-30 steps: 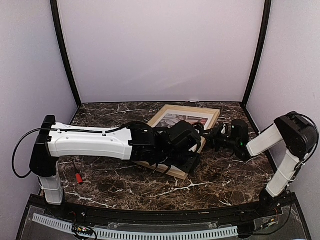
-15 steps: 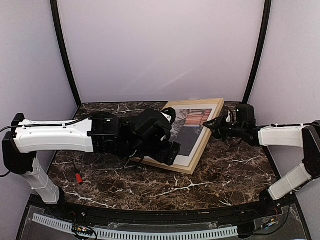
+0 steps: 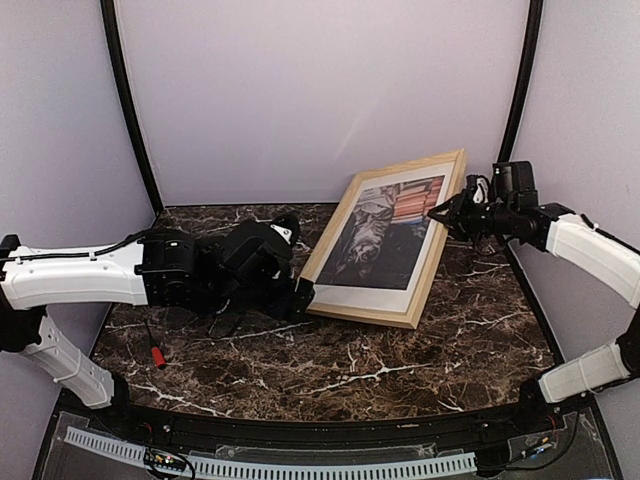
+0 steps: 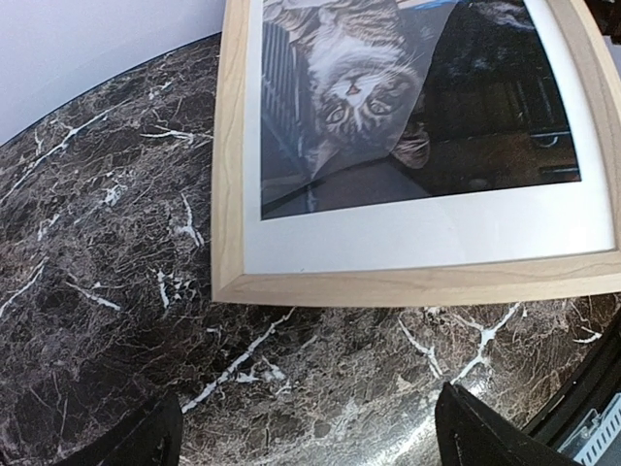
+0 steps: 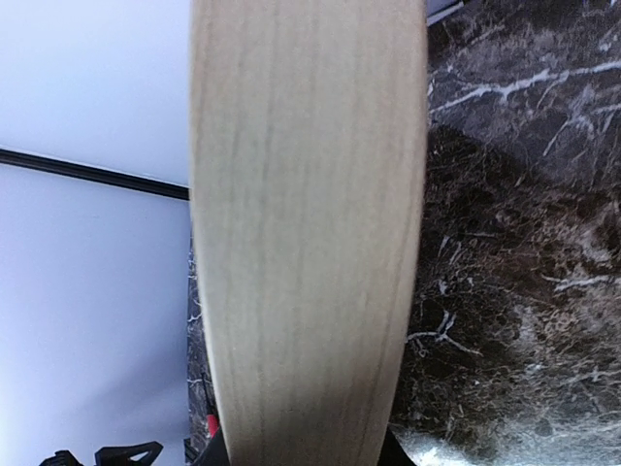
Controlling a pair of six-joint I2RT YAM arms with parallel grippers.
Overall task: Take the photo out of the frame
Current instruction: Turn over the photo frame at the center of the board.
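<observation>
A robot's right gripper [image 3: 447, 212] pinches the right, raised side of a light wooden frame [image 3: 360, 316], propping it at a steep tilt while its near edge rests on the marble table [image 3: 400, 375]. The wrist camera on that arm shows little but the moulding's pale edge [image 5: 310, 233] filling the gap between its fingers. The left gripper [image 3: 293, 262] hovers well above the table with its jaws spread wide and holding nothing, just beside the frame's near left corner without touching it. The photo [image 3: 380, 235], a grey tabby and a stack of red books, is not yet out: it sits inside the frame behind a glossy, reflective front.

The step in hand appears to be tipping the frame up to stand nearly upright. Done well, the near edge serves as the pivot and stays planted. The smooth stone could let it skid, so the free left gripper might brace that corner. A slow, untwisted swing would suit the narrow hold and the breakable front.
</observation>
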